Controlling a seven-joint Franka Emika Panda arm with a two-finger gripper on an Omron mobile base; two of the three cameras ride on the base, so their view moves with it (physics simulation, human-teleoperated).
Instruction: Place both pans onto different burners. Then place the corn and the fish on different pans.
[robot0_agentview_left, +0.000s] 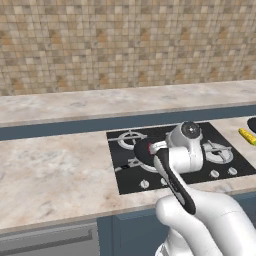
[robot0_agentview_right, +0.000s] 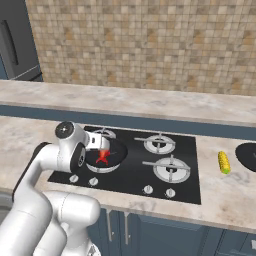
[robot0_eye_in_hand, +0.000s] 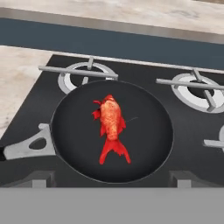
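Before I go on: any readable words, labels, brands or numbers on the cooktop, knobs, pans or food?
None: no text can be read in any view.
The cooktop, its knobs and the tiled wall carry no markings.
The pan holding the fish, and the corn on the counter, are unlabelled too.

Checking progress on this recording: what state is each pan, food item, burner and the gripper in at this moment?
Pan with fish: sits on the front left burner.
Fish: lies flat inside that pan, released.
Second pan: on the counter right of the cooktop, not on a burner.
Corn: on the counter beside the second pan, not in a pan.
Right front burner: bare, unlit.
Gripper: above the fish pan, open, empty.
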